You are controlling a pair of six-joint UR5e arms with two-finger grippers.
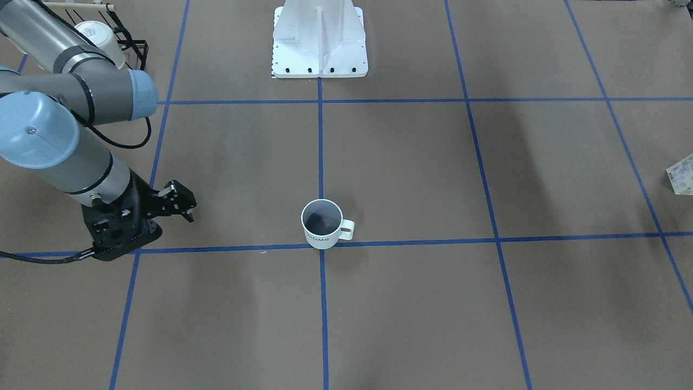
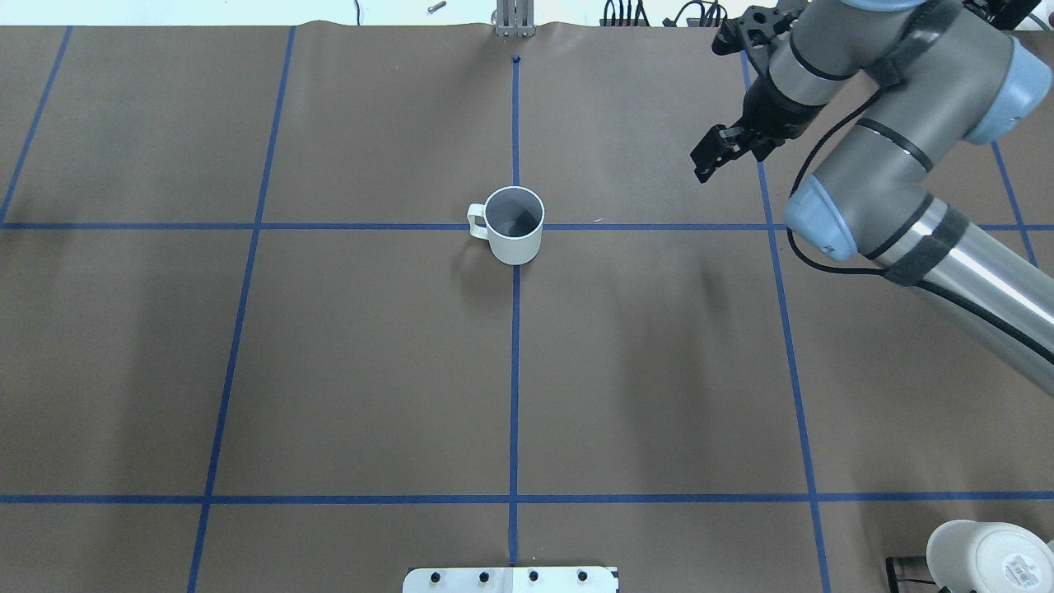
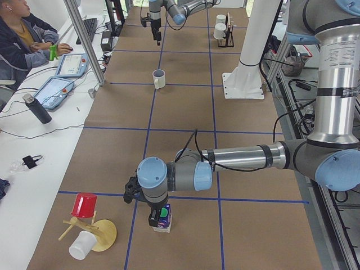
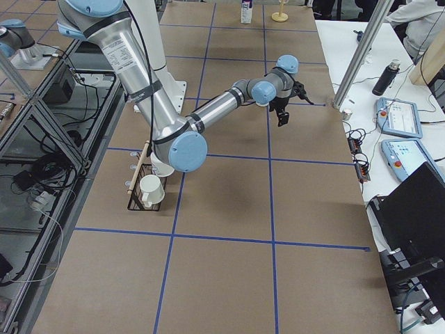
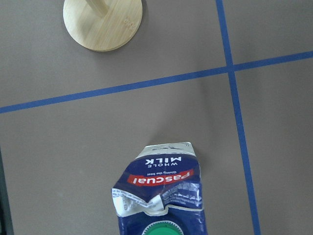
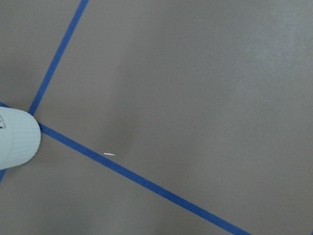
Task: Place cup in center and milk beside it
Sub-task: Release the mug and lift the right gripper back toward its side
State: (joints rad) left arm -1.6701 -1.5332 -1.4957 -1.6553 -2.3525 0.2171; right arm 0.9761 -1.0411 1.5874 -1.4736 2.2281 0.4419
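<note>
HOME mug (image 2: 514, 226) stands at the middle of the worktop (image 2: 329, 371), as tasked. Near it, the right pincer (image 2: 715, 156) hangs spread and empty. Far from the mug, the left pincer (image 3: 154, 216) is at the milk carton (image 5: 161, 196), likely for pickup; it is still open.

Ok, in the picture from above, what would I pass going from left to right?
mug → right gripper → cup
</note>
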